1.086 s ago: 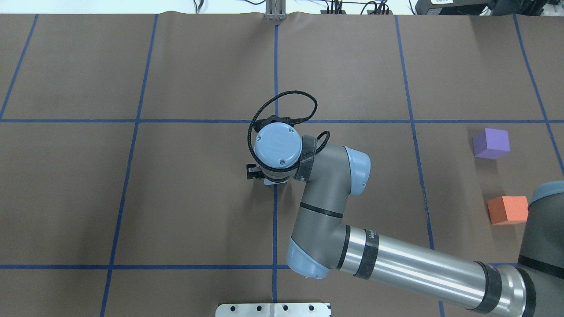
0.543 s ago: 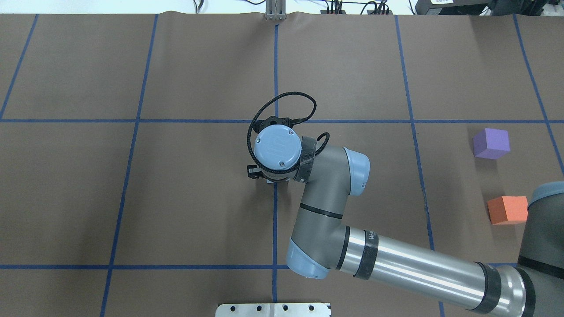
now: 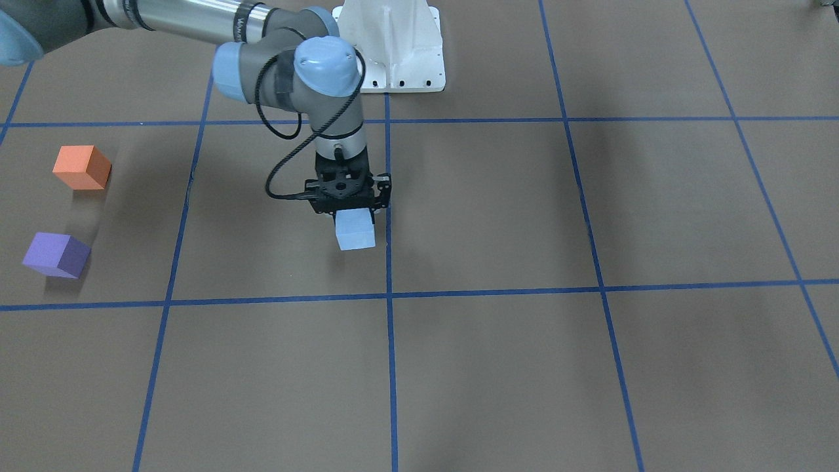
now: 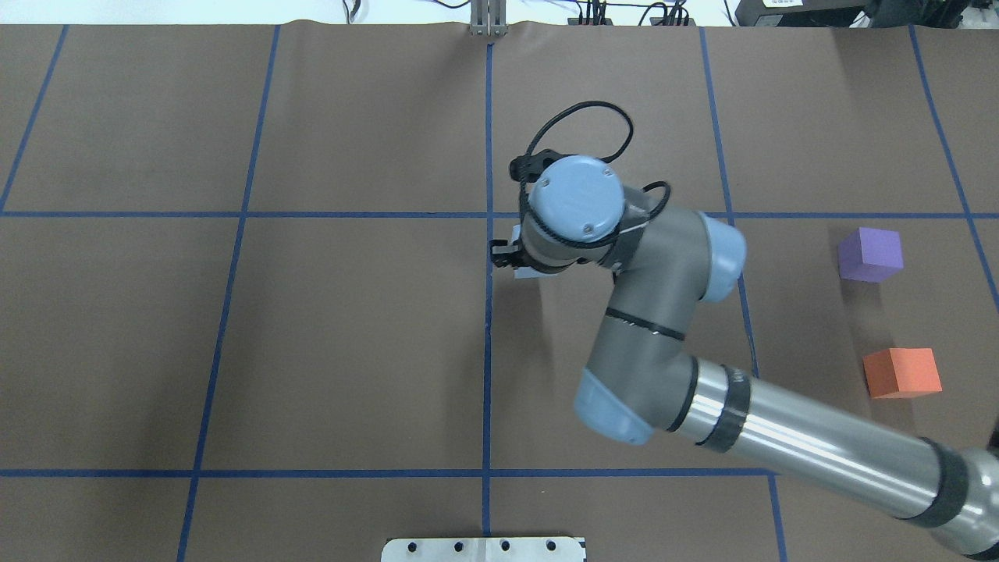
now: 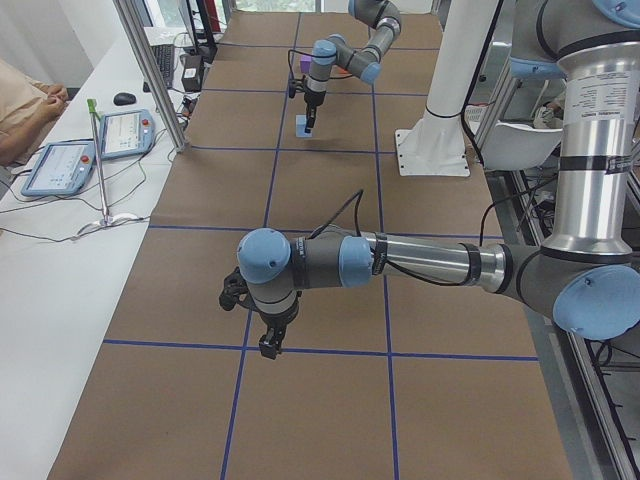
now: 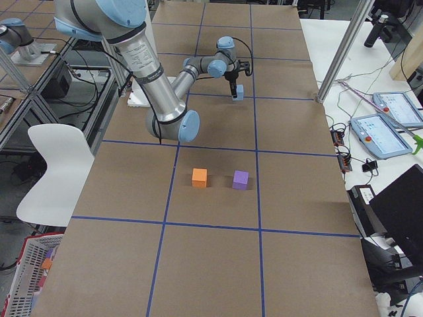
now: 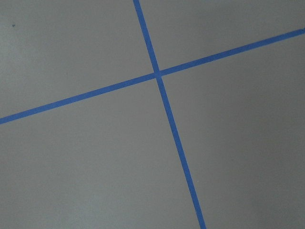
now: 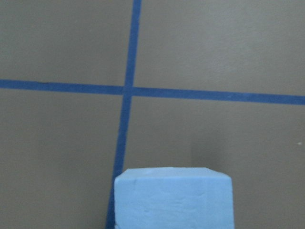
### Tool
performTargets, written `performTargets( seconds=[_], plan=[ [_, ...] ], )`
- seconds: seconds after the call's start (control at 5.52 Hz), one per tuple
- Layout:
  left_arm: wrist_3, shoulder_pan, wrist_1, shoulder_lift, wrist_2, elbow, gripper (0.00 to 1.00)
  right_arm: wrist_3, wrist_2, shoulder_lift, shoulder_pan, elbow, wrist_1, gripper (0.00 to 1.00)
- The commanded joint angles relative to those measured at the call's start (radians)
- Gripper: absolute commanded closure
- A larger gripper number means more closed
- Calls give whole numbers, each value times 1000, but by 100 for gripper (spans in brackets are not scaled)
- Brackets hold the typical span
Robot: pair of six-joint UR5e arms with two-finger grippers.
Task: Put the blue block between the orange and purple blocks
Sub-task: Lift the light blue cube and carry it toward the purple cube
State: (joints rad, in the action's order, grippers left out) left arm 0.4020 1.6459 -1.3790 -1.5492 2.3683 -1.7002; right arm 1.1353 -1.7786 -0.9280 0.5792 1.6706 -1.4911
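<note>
- Since the earlier frame, the right pincer (image 3: 354, 213) has carried the blue block (image 3: 355, 234) toward the robot's right, over the centre tape line (image 3: 389, 262).
- Nearest the robot, the orange block (image 3: 81, 167) sits on the counter (image 3: 590, 196), well apart.
- Farther out, the pincer is clenched on the blue block's upper side faces, apparently just off the counter.
- Pale, matte and faintly rough, it looks like foam: probably light, slightly squashy, unslippery; flat opposite faces suit gripping.
- Farthest, the purple block (image 3: 56, 255) lies near the orange.
</note>
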Motion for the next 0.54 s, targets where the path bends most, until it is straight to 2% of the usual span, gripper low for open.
performTargets(
  seconds=[0.0,0.18,0.36],
  plan=[
    [-15,-1,2,-2,-3,2,0,-216,-237,-255,252,203,-1,100],
    [-43,-1,2,-2,-1,-3,0,-336,-321,-393,377,256,2,100],
    [-43,-1,0,-2,-1,-3,0,-503,-338,-543,480,273,12,100]
  ],
)
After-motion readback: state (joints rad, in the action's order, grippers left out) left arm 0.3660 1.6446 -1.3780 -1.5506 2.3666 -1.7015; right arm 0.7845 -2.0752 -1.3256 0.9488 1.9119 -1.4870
